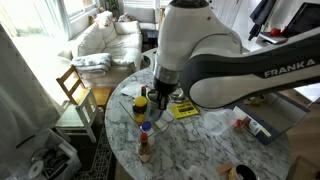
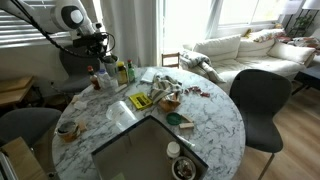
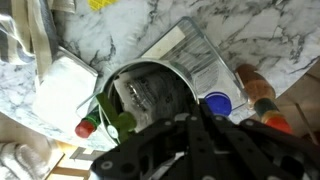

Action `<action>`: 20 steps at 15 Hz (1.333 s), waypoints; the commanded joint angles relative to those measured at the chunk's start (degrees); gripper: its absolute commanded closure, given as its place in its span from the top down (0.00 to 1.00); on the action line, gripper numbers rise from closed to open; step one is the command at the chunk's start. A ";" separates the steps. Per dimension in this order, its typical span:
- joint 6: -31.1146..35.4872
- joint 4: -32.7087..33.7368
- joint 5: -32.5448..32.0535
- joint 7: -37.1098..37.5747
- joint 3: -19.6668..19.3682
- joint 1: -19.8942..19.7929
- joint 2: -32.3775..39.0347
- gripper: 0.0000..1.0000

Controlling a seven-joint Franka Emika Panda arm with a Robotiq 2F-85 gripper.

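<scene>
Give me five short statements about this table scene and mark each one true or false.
1. The table is round with a marble top. True.
2. The gripper has its jaws wide open. False: they are shut.
3. The gripper hangs close by the bottles near the table's edge. True.
4. The sofa is black. False: the sofa is a pale cream.
5. A yellow sheet lies on the table. True.
</scene>
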 commanded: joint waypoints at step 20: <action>-2.27 0.38 2.36 -8.25 1.36 -0.66 1.74 0.01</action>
